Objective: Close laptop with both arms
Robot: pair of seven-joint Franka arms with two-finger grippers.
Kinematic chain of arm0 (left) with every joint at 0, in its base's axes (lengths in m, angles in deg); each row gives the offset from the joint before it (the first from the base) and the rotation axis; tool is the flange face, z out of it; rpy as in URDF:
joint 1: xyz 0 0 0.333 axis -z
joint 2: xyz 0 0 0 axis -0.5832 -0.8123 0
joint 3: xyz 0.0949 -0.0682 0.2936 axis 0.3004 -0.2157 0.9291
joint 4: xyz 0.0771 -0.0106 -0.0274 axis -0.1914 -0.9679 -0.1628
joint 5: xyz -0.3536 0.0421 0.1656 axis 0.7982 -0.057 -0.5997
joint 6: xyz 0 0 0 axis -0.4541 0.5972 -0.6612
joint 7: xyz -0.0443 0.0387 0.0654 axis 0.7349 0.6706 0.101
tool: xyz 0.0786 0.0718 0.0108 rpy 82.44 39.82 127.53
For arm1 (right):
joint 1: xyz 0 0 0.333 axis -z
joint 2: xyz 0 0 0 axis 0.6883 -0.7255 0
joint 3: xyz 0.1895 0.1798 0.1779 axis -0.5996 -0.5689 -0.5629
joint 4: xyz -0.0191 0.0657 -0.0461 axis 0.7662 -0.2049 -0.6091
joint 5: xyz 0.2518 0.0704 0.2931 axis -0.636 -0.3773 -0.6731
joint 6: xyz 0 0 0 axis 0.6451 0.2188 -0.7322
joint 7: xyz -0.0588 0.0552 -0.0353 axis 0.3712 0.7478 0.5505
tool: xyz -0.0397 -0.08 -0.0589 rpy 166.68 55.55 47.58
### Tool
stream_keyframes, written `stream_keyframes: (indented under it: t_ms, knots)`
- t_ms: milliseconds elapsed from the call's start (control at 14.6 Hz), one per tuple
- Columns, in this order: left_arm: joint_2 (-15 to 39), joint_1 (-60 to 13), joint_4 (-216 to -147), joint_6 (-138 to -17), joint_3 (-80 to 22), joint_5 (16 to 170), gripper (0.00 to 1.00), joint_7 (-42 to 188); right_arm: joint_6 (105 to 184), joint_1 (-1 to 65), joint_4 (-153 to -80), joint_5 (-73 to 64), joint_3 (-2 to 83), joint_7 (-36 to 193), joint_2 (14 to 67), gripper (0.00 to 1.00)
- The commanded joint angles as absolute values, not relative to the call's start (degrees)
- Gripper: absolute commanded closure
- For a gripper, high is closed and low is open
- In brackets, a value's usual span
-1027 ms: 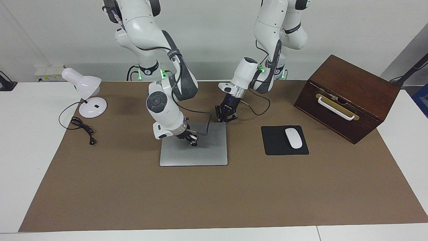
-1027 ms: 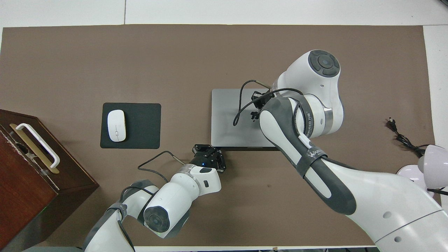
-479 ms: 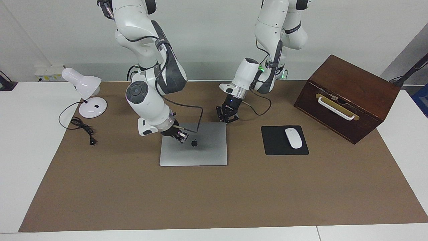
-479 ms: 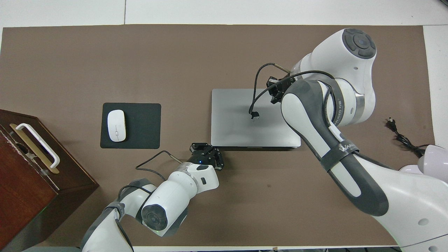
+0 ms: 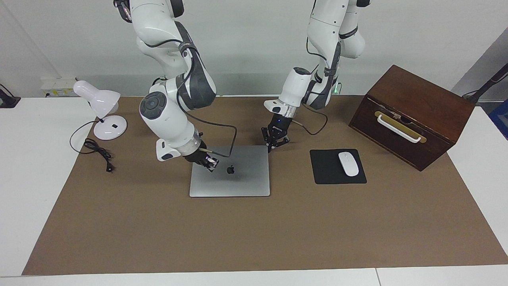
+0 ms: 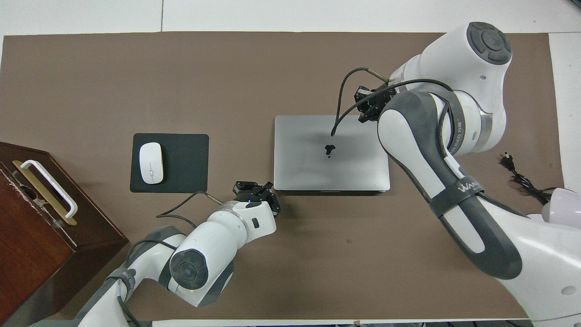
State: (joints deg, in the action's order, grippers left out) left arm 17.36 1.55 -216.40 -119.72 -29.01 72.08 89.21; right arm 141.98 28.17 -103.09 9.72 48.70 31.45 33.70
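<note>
The laptop (image 5: 229, 171) lies closed. The right gripper (image 5: 210, 163), fingers together, hangs over it, seemingly clear. The left gripper (image 5: 276, 142), pinched empty, hovers just beside its corner.

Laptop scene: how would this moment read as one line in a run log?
laptop: lid shut, flat on mat | right gripper: shut, over lid | left gripper: shut, at laptop's corner nearer robots | nothing held

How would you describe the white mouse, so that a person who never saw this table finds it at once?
Start at the dark wooden box at the left arm's end of the table. Beside it, toward the closed laptop, lies a black mouse pad. The white mouse rests on it, the only white thing on black.
</note>
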Motion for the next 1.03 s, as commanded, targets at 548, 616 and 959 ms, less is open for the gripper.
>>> stream_keyframes:
  t_ms: [548, 616, 959]
  knots:
    - [36.02, -6.13, -209.02, -76.35, -28.93, 72.29, 1.00, 90.17, 141.37, 36.01, -96.64, 21.14, 48.44, 53.89, 35.70, 0.62]
    - [36.47, -7.36, -207.00, -72.21, -28.84, 72.20, 1.00, 90.17, 140.06, 36.89, -95.92, 22.82, 48.44, 56.35, 36.40, 0.51]
    - [37.00, -15.35, -195.39, -54.70, -28.93, 71.94, 0.51, 90.17, 133.98, 41.20, -97.06, 28.64, 48.53, 68.21, 43.60, 0.00]
